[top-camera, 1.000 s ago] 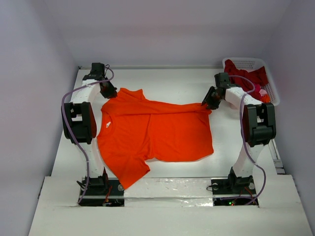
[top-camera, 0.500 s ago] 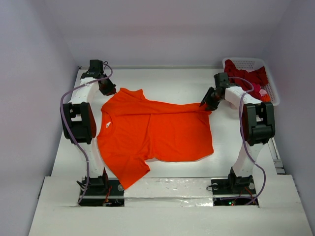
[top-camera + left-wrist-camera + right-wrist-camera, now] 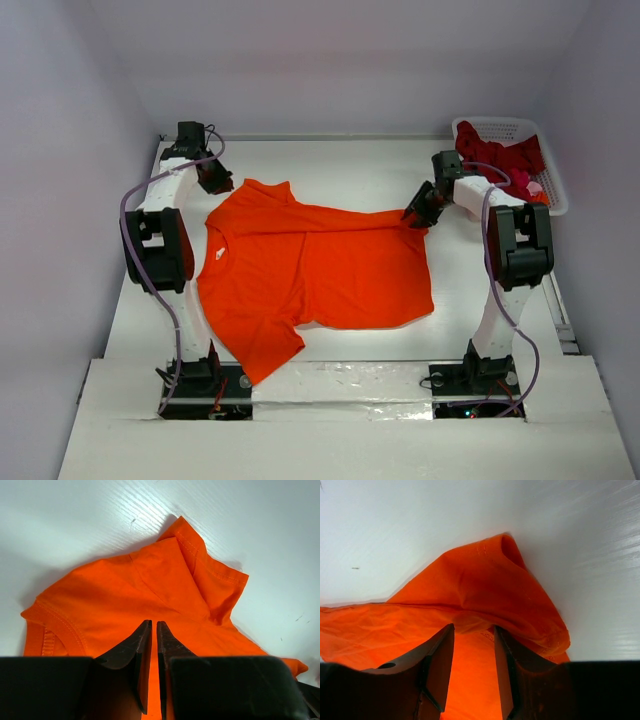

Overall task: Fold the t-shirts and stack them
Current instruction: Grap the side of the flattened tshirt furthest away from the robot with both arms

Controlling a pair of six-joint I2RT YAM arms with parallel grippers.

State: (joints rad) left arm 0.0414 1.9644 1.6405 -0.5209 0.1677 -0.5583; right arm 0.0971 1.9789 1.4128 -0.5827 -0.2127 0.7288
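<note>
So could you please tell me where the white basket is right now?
In the top view the white lattice basket sits at the table's far right corner, beyond the right gripper, holding dark red shirts.

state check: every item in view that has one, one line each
orange shirt: spread on the table, part folded, not stacked
left gripper: shut, fingers nearly touching above the shirt
right gripper: part open over the shirt's bunched corner
basket: upright, holding dark red shirts, unfolded
</note>
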